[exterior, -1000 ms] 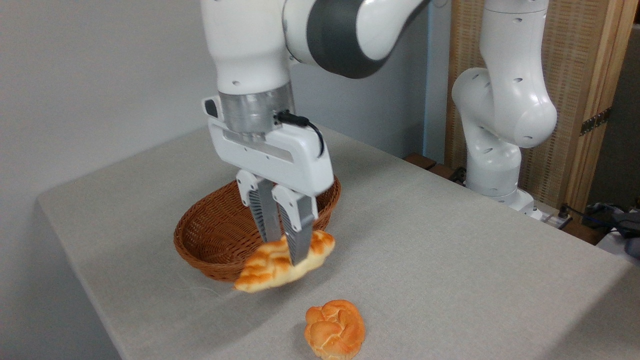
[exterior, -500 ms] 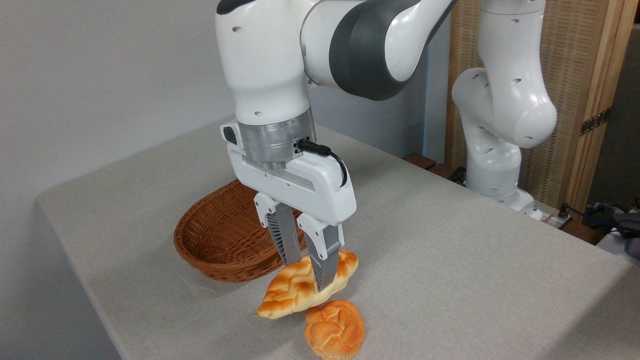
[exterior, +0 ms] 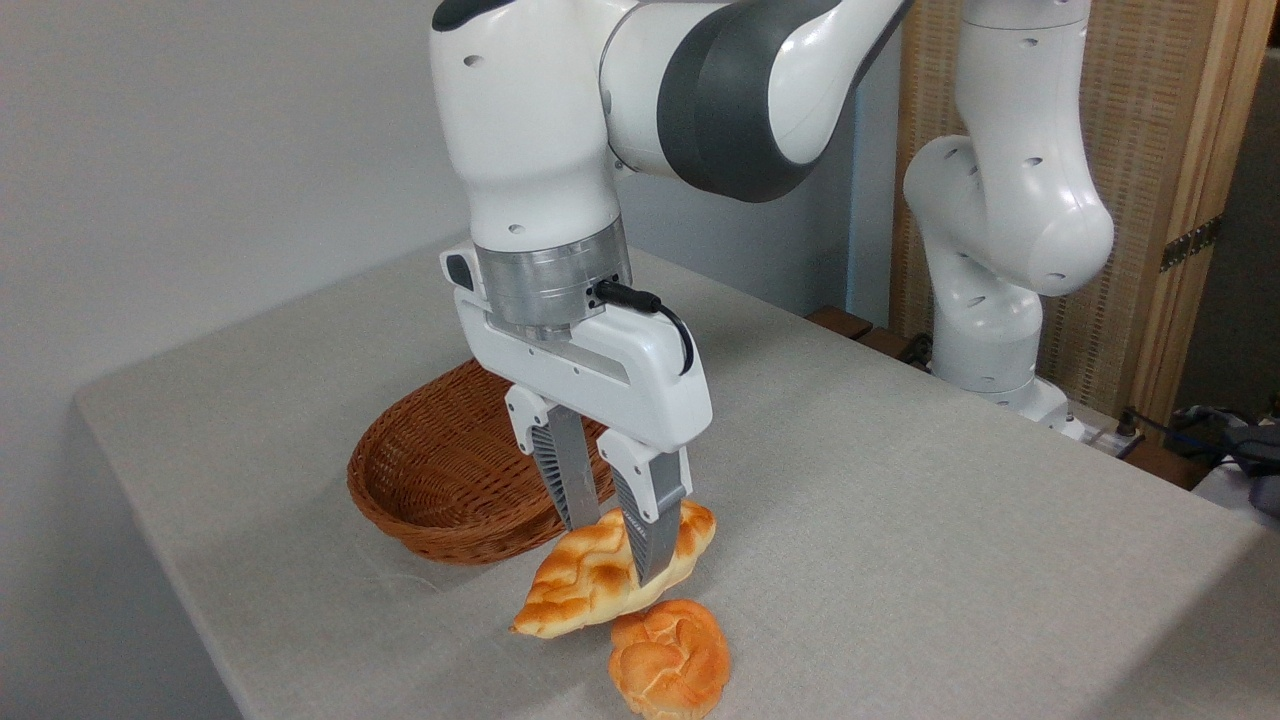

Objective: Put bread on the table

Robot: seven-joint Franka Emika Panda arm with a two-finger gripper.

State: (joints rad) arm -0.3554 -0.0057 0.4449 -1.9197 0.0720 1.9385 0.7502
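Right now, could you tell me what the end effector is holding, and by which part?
The end effector holds the braided bread, pinched across its middle, nearer its right end.

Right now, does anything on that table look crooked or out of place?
Only slightly. The bread, clamped in the tool, hangs tilted, its left tip lowest near the table, and it sits very close to the round bun; whether they touch is unclear. The basket looks intact and nothing is spilled.

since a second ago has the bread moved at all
Yes. The bread, held in the gripper, has moved right and toward the camera, away from the basket, and now sits just behind the bun.
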